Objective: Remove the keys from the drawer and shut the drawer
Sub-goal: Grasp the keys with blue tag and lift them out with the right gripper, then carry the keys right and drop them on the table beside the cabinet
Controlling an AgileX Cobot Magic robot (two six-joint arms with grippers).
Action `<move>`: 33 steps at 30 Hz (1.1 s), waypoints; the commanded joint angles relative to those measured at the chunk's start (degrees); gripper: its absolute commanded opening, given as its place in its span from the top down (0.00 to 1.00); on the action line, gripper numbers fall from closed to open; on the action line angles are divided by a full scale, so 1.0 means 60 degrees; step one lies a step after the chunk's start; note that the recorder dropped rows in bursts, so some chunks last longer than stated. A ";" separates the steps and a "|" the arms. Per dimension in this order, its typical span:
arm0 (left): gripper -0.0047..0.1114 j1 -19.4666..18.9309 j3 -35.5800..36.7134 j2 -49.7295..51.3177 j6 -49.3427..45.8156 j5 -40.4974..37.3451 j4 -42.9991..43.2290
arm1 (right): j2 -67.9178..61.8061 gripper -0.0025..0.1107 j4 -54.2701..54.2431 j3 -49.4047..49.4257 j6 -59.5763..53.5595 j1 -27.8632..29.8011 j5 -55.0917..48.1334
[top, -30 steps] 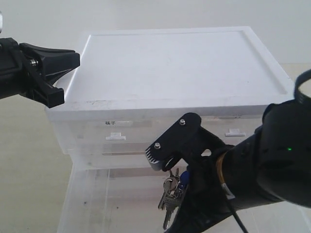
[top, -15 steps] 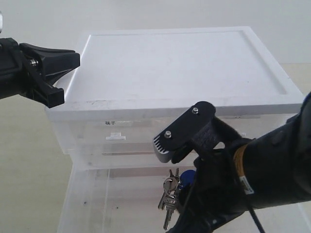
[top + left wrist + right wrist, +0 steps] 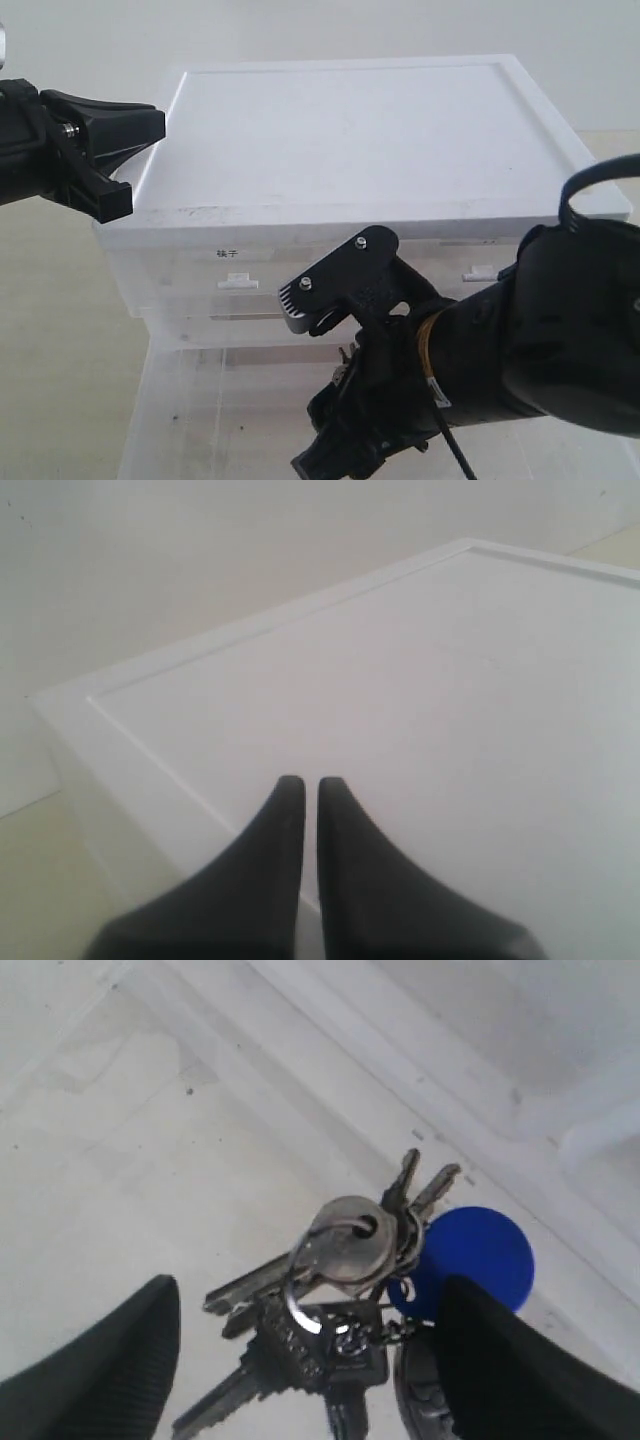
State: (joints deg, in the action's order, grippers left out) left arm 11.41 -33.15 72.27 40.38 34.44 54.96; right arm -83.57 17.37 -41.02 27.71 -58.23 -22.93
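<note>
Three camera views of a white plastic cabinet (image 3: 360, 140) with translucent drawers, seen from my remote station

In the exterior view the full-width middle drawer (image 3: 165, 385) is pulled well out toward the camera. The two half-width drawers above it are closed. The right arm fills the lower right of this view and reaches down into the open drawer, hiding most of what lies inside.

My right wrist view looks straight down into the drawer. The right gripper (image 3: 305, 1295) is spread wide, with one dark finger (image 3: 100, 1360) at each side of the picture, and it holds nothing. The keys (image 3: 350, 1250) lie on the drawer floor between the two fingers: several silver keys fanned out from a ring, with a blue fob (image 3: 475, 1255) beside them. The round blue fob (image 3: 425, 1395) sits just beside one finger, and I cannot tell whether they touch.

The left gripper (image 3: 304, 783) hangs above the cabinet's flat top, near a corner and well apart from the drawer. Its two black fingers are drawn together with only a sliver of light between them, gripping nothing
</note>
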 commanded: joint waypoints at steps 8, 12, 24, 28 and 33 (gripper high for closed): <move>0.92 0.0037 -0.0041 0.0025 0.0098 0.0037 0.0024 | -0.0127 0.97 0.0430 0.0042 -0.0495 0.0058 -0.1469; 0.92 0.0037 -0.0041 0.0025 0.0098 0.0037 0.0024 | 0.0456 0.98 0.1025 0.0042 -0.0093 0.0058 -0.1509; 0.92 0.0037 -0.0041 0.0025 0.0079 0.0037 0.0024 | 0.2238 0.98 0.1701 0.0042 0.0336 -0.0142 -0.1509; 0.92 0.0037 -0.0041 0.0025 0.0079 0.0037 0.0024 | 0.2607 0.98 0.2269 -0.0209 0.0678 -0.0681 -0.2121; 0.92 0.0037 -0.0041 0.0025 0.0219 0.0183 0.0359 | 0.2959 0.98 0.3654 -0.0924 0.1518 -0.1223 -0.3908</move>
State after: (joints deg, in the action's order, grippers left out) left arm 11.41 -33.15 72.27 40.38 34.44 55.44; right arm -67.27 34.49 -44.35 34.23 -64.31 -40.86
